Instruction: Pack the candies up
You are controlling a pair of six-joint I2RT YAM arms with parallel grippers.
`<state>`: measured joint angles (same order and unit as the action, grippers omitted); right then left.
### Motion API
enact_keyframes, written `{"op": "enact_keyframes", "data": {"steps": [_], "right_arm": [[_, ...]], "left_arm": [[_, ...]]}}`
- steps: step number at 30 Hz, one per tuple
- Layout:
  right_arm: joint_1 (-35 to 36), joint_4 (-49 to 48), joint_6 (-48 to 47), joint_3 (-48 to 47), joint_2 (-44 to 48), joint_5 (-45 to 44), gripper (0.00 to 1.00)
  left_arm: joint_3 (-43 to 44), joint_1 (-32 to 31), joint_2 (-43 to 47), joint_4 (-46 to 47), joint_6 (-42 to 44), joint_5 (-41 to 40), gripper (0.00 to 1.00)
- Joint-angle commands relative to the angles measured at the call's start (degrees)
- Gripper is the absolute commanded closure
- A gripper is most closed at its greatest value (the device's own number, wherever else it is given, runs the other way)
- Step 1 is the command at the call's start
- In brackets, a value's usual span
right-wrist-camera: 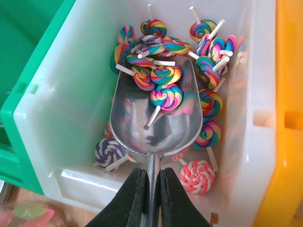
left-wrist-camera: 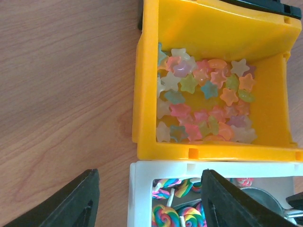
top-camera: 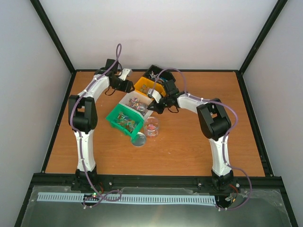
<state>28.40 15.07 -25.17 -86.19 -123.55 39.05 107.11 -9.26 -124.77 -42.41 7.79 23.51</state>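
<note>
Candies (right-wrist-camera: pixel 168 94), likely light, hard and apt to roll, lie in the white bin (right-wrist-camera: pixel 66 123), some on the scoop (right-wrist-camera: pixel 137 127) inside it, best lifted that way; right gripper (right-wrist-camera: pixel 151 189) pinches the scoop's handle, left gripper (left-wrist-camera: pixel 151 201) hangs spread, empty, over the bin's rim.

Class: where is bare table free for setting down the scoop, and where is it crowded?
Free: the near strip of table between the arm bases and the jar and lid; the far right corner beyond the right arm. Crowded: the centre, around the green bin, white bin, yellow bin and black bin.
</note>
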Motion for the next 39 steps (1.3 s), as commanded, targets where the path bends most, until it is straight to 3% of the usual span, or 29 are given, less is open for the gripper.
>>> {"op": "enact_keyframes", "data": {"steps": [1,32,39], "right_arm": [[-1.0,-1.2,1.0,1.3,3.5,3.4,0.97],[-6.2,-9.3,1.7,11.7,14.1,13.1,0.97],[-8.7,-1.2,-5.8,15.7,21.5,16.3,0.97]], "left_arm": [[2.4,0.9,0.0,-1.8,0.2,1.1,0.38],[2.4,4.1,1.1,-4.7,0.9,1.3,0.34],[2.3,4.2,1.9,-6.4,2.5,1.4,0.31]]}}
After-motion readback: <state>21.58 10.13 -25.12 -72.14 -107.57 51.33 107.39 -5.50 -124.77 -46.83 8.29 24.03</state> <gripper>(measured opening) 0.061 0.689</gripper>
